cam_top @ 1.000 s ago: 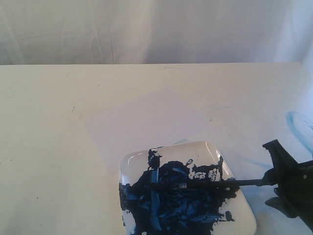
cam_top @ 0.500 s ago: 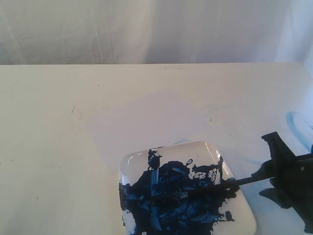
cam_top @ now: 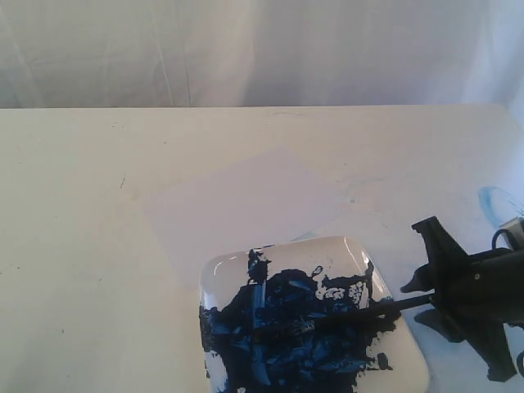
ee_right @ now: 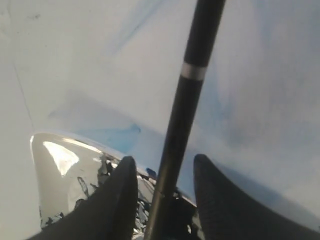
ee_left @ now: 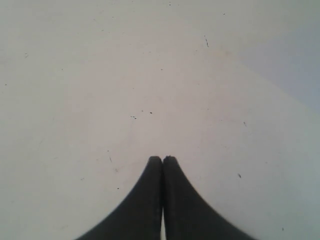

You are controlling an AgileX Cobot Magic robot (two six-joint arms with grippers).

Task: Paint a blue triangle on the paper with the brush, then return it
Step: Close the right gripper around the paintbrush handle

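The black-handled brush (cam_top: 344,315) lies across the white plate (cam_top: 225,270), its bristles in the big dark-blue paint blob (cam_top: 295,344). Its handle sticks out over the plate's right rim. My right gripper (cam_top: 438,299) stands open around that handle end, and in the right wrist view the brush (ee_right: 192,90) runs between the spread fingers of the right gripper (ee_right: 165,159), touching neither. The paper (cam_top: 246,205) lies behind the plate, and no blue triangle shows on it. My left gripper (ee_left: 162,159) is shut and empty over bare table, out of the exterior view.
Faint light-blue smears (cam_top: 495,205) mark the table at the far right, behind the right arm. A pale curtain hangs behind the table's far edge. A corner of the paper (ee_left: 295,60) shows in the left wrist view.
The brush tip shifted in the paint on the plate. The right gripper stayed open and shifted slightly left.
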